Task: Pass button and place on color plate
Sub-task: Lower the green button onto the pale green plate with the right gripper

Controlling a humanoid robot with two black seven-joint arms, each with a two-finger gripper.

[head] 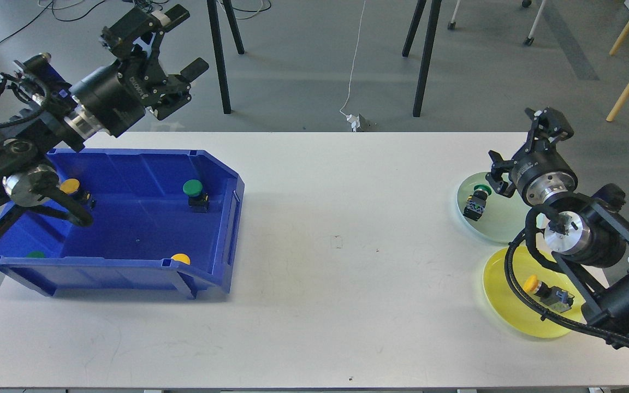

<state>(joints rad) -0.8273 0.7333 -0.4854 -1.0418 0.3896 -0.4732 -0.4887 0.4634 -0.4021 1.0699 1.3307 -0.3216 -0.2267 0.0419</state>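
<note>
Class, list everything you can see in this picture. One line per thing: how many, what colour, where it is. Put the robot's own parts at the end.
Table: one, white, fills the middle of the view.
Bin: one, blue, on the table's left side.
Green buttons in the bin: two, one upright near the back, one partly hidden at the front left.
Yellow buttons in the bin: two, one at the left, one at the front wall.
Green plate: one, far right, holding a green button.
Yellow plate: one, nearer on the right, holding a yellow button.
Stand legs: black, on the floor behind.
Left claw: black, open, raised above the bin.
Right claw: black, open, over the green plate.
</note>
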